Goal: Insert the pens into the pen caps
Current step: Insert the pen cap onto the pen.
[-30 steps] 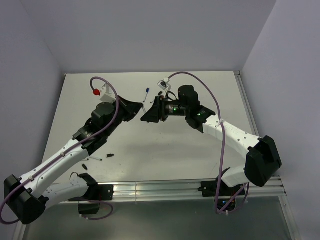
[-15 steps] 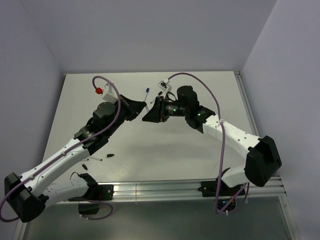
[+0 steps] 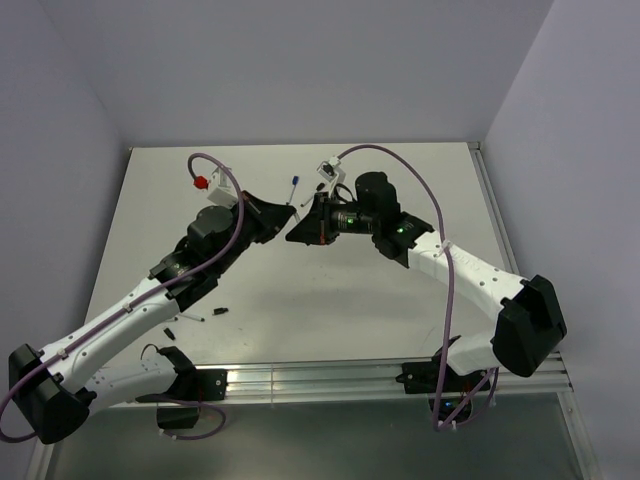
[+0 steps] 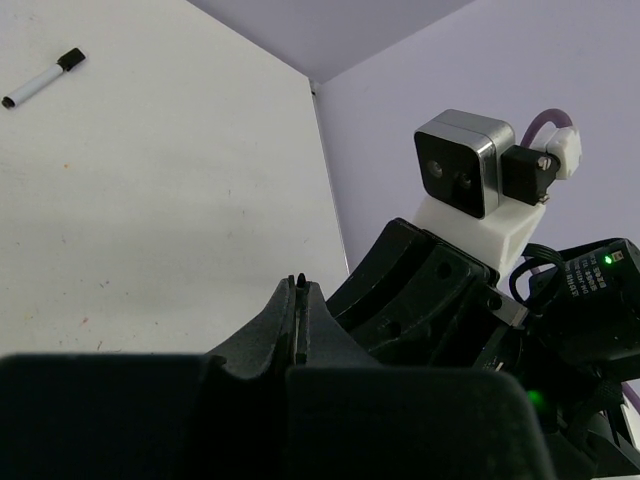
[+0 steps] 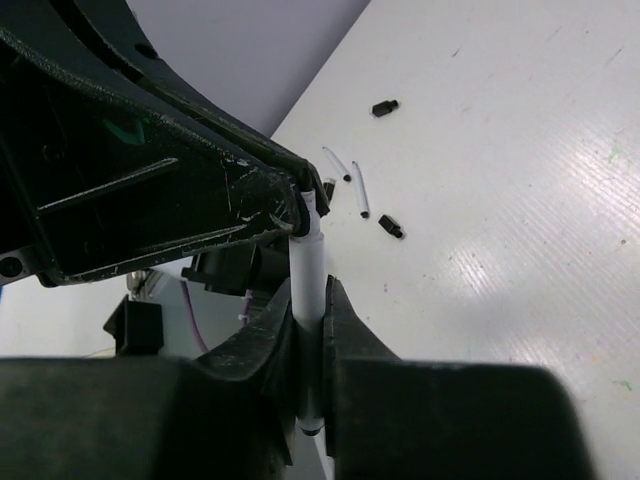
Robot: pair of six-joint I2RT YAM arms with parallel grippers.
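Above the middle of the table my two grippers meet tip to tip. My right gripper (image 5: 312, 288) (image 3: 297, 231) is shut on a white pen (image 5: 306, 255), gripping its barrel with the dark end sticking out behind the jaws. The pen's other end runs into the fingertips of my left gripper (image 3: 287, 214) (image 4: 298, 300), which is shut on that thin end. Loose black pen caps (image 5: 391, 227) (image 5: 385, 106) and two thin white pens (image 5: 359, 190) (image 5: 338, 163) lie on the table below. These small pieces (image 3: 220, 311) are near the left arm in the top view.
A capped pen (image 3: 293, 190) (image 4: 40, 80) lies on the white table (image 3: 400, 300) just behind the grippers. The right arm's wrist camera (image 4: 460, 170) sits close in front of the left gripper. Purple walls close off the table at the back and both sides.
My left gripper has barely moved and still meets the right gripper. The right jaws have closed onto the pen's barrel.
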